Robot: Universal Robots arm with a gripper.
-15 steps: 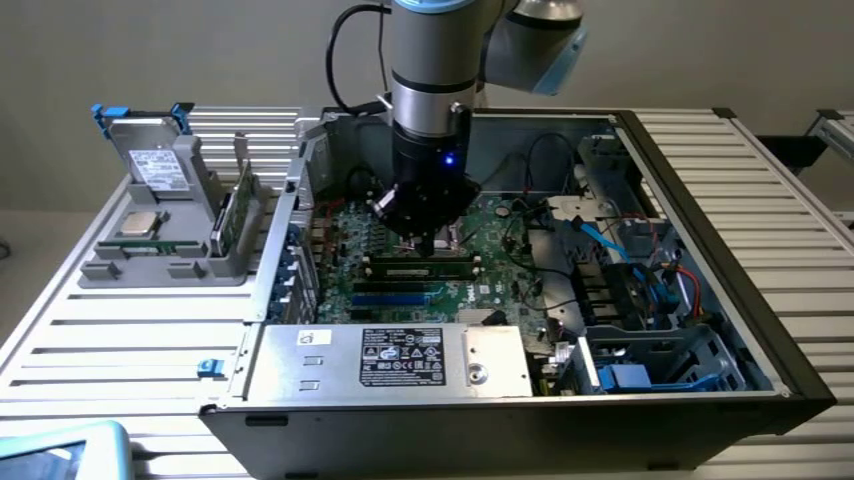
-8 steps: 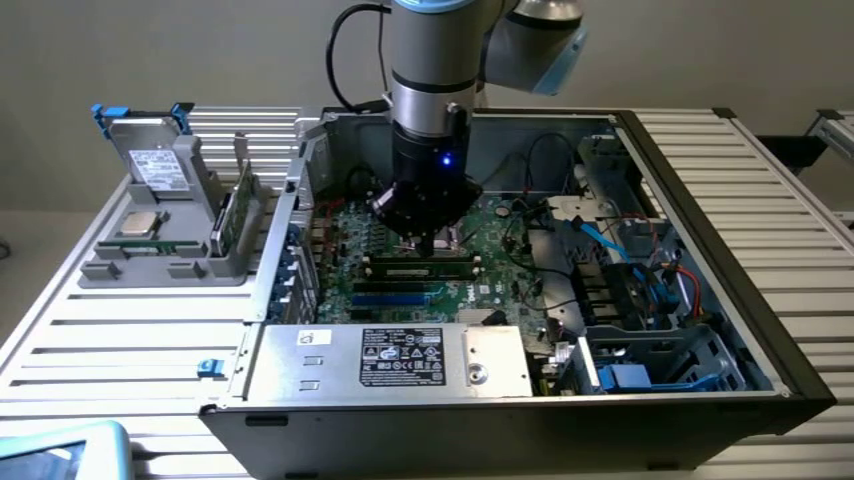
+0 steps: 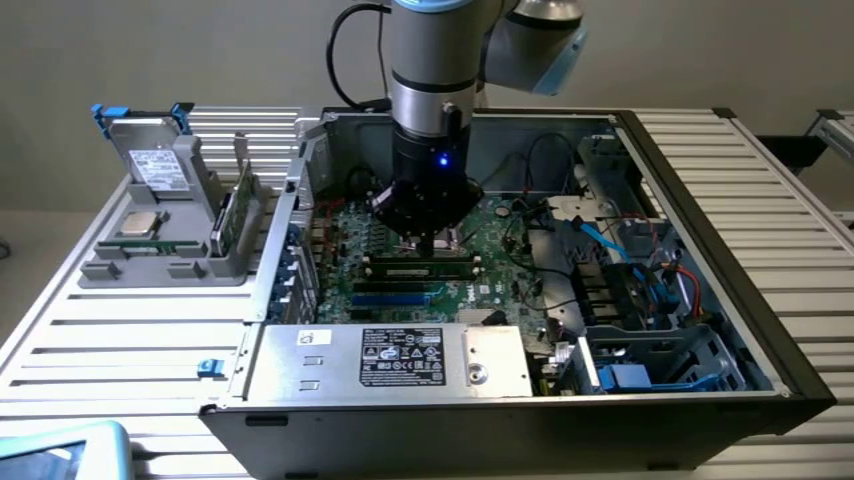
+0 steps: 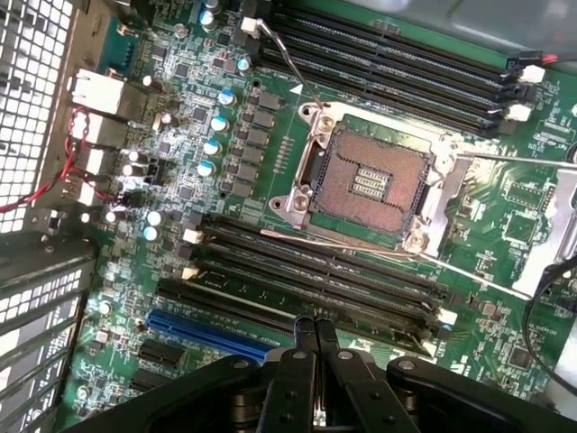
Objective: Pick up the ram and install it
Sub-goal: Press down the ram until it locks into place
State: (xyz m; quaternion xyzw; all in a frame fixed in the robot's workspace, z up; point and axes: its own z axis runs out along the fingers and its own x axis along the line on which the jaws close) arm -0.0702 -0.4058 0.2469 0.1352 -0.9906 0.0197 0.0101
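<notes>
1. We see the ram as a long, narrow green stick with dark chips along it. It lies among the black slots of the motherboard, inside the open computer case.
2. The claw hangs directly over the ram's middle, at the ram's 12 o'clock in the exterior view. Its two fingers are pressed together with nothing between them, and the wrist view shows the claw the same way.
3. From the exterior view we cannot tell whether the fingertips touch the ram's top edge, or whether the stick is fully seated. The arm hides the board behind it.
4. In the wrist view the slots just ahead of the claw are in plain view, so we can pick out the ram's thin edge there. The empty processor socket is plain to see.
5. The ram's long axis runs from 9 to 3 o'clock in the exterior view, parallel to the slots.
6. At the case's 9 o'clock, on the surface, a grey holder carries another green board standing on edge.
</notes>
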